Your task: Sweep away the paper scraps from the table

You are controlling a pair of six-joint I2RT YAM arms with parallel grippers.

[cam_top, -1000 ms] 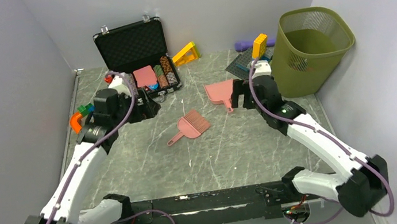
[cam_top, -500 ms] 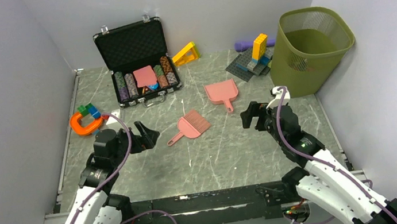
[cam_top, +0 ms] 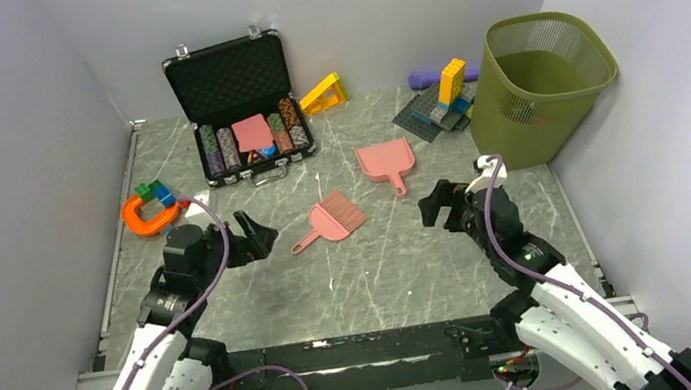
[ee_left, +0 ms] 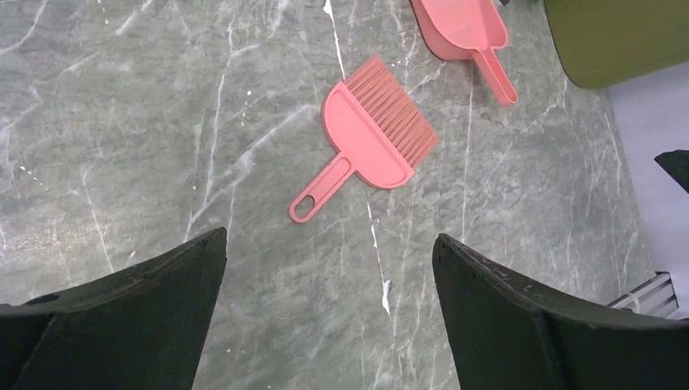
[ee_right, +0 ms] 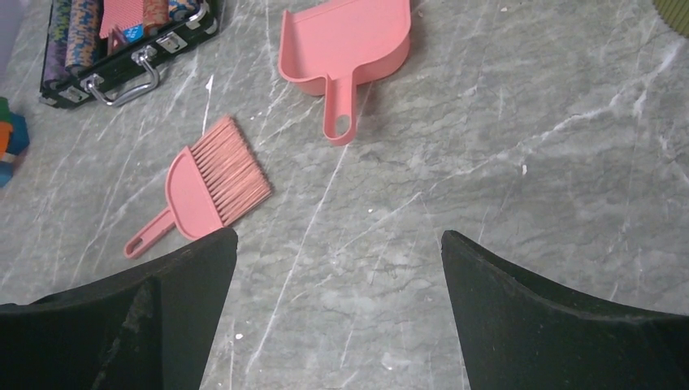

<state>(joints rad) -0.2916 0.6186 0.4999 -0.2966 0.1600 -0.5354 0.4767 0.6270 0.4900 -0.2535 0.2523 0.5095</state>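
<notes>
No paper scraps show in any view. The grey-green marble table (cam_top: pixel 371 262) carries a pink hand brush (cam_top: pixel 330 220) at its middle and a pink dustpan (cam_top: pixel 386 162) just behind it. My left gripper (cam_top: pixel 256 235) hovers left of the brush, open and empty. Right of the brush and nearer than the dustpan is my right gripper (cam_top: pixel 433 204), also open and empty. The left wrist view has the brush (ee_left: pixel 370 142) ahead of the open left gripper (ee_left: pixel 329 244). In the right wrist view, brush (ee_right: pixel 207 191) and dustpan (ee_right: pixel 349 41) lie beyond the open right gripper (ee_right: pixel 339 240).
An olive mesh bin (cam_top: pixel 543 78) stands at the back right. An open black case (cam_top: pixel 239 108) with poker chips sits at the back left. An orange horseshoe toy (cam_top: pixel 147 213) with blocks lies left. A yellow wedge (cam_top: pixel 323 92) and a block build (cam_top: pixel 440 102) are at the back.
Both arms have drawn back from the far half of the table toward the near edge, then held still. Both grippers stayed open. Brush and dustpan have not moved.
</notes>
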